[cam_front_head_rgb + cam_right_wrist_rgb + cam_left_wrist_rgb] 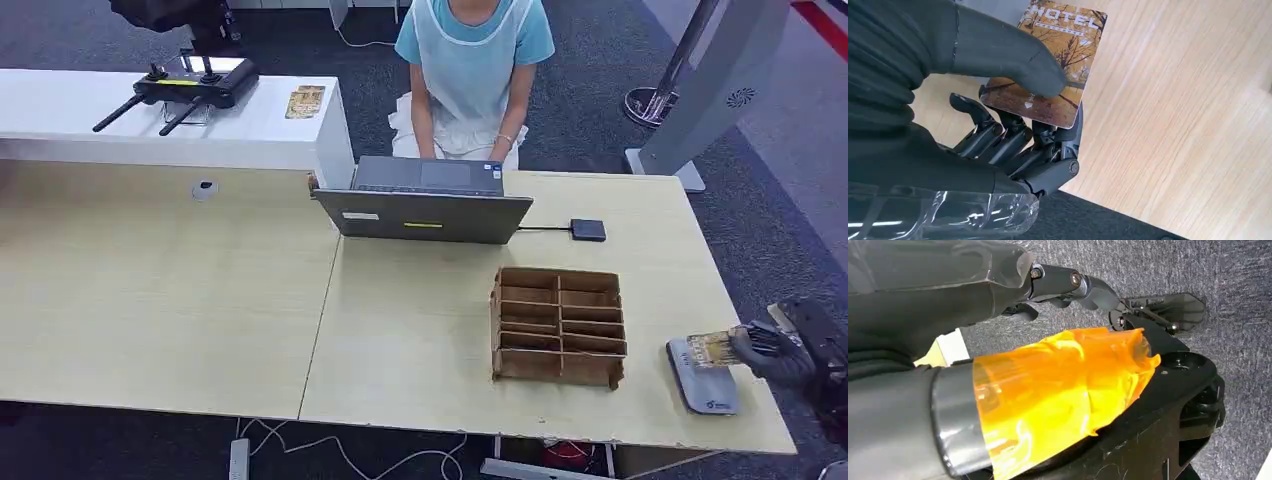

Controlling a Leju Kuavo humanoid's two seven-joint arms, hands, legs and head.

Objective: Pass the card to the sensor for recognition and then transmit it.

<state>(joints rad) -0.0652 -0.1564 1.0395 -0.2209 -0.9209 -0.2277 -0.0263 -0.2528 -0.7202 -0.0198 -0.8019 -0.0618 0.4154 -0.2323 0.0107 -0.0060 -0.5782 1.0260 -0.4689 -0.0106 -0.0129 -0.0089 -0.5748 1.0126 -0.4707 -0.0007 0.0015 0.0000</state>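
Observation:
A hotel key card (712,348) printed with autumn trees is in my right hand (780,352), which comes in over the table's right edge. In the right wrist view the thumb (998,55) presses on top of the card (1068,45) and the fingers (1018,140) support it from below. The card hovers over the grey flat sensor (703,385) near the table's front right corner; whether they touch I cannot tell. A strip of the sensor (993,7) shows beyond the card. My left hand (1068,282) hangs over the carpet, its fingers loosely extended and holding nothing.
A cardboard slotted organizer (558,325) stands left of the sensor. Further back are an open laptop (425,205) and a small black device (588,229) on a cable. A person (470,60) sits behind the laptop. A white counter (60,110) carries a remote controller (195,85).

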